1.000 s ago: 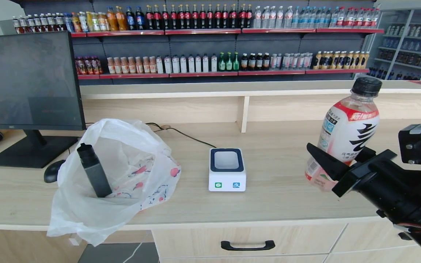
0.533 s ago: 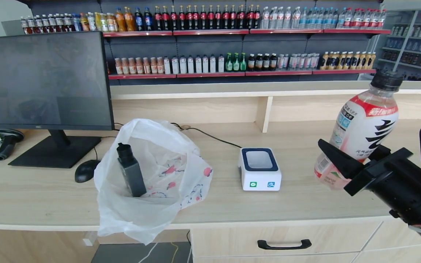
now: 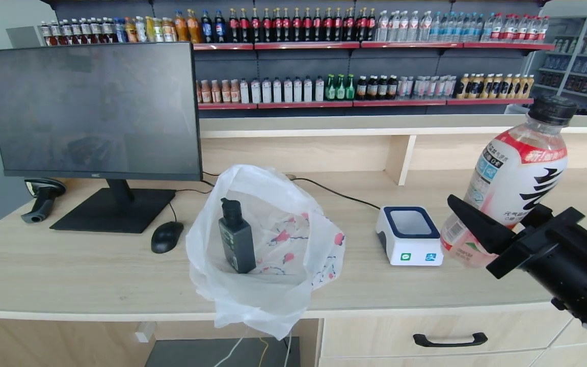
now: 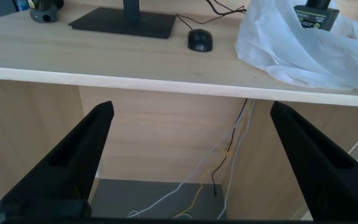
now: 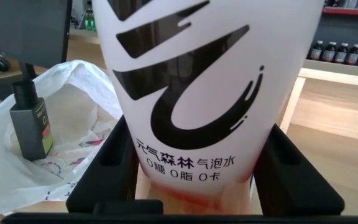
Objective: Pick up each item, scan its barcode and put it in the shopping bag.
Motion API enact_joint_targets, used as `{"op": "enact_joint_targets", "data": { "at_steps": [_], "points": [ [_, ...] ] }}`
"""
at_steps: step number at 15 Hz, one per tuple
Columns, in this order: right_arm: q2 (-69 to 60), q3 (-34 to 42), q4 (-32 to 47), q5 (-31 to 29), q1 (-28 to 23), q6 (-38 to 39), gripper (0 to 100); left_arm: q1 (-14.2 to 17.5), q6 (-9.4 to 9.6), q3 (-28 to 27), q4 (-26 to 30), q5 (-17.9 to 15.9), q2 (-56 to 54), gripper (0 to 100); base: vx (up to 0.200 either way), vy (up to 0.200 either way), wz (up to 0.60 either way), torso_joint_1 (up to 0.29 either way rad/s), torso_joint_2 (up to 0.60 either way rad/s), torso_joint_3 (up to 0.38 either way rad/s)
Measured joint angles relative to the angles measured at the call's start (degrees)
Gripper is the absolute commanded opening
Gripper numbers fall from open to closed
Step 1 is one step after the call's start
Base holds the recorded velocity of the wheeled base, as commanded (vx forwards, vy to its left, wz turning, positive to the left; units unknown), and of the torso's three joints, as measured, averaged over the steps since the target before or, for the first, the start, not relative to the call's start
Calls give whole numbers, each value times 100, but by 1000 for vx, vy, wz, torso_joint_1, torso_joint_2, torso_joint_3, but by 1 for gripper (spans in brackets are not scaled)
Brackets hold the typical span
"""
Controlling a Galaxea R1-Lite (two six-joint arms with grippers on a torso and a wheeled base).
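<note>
Item: bottle (image 3: 517,168), scan step. Your right gripper (image 3: 497,224) is clamping it near the scanner (image 3: 408,234); next you are needing its barcode facing that window. Left gripper (image 4: 191,162) is hanging with fingers spread, empty

counter (image 3: 69,270), shopping bag (image 3: 293,255), scanner (image 3: 409,242), monitor (image 3: 95,109), mouse (image 3: 166,237)

Pump bottle (image 3: 236,244) in shopping bag (image 3: 293,290), mouse (image 3: 166,237) left of it, scanner (image 3: 408,237) right, drink bottle (image 3: 517,168) right of scanner.

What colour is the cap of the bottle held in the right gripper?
Black. The cap of the bottle shows best in the head view.
</note>
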Motion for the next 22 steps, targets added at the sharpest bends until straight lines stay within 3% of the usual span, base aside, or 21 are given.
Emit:
{"op": "enact_joint_targets", "data": {
  "at_steps": [6,10,12,13,18,22],
  "points": [
    [91,-59,-2,4,-20,-216,0,2,24,5,-2,-5,0,100,0,0,0,0,0,0],
    [188,-227,-2,1296,-208,-1081,0,2,27,7,-2,-2,0,100,0,0,0,0,0,0],
    [251,-384,-2,2316,-568,-1959,0,2,22,7,-2,-2,0,100,0,0,0,0,0,0],
    [318,-529,2,2532,-684,-2447,0,2,22,7,-2,-2,0,100,0,0,0,0,0,0],
    [994,-896,22,2815,-811,-4559,0,2,24,7,-2,-2,0,100,0,0,0,0,0,0],
    [1431,-1445,2,3288,-857,-5506,0,2,24,7,-2,-2,0,100,0,0,0,0,0,0]
  ]
}}
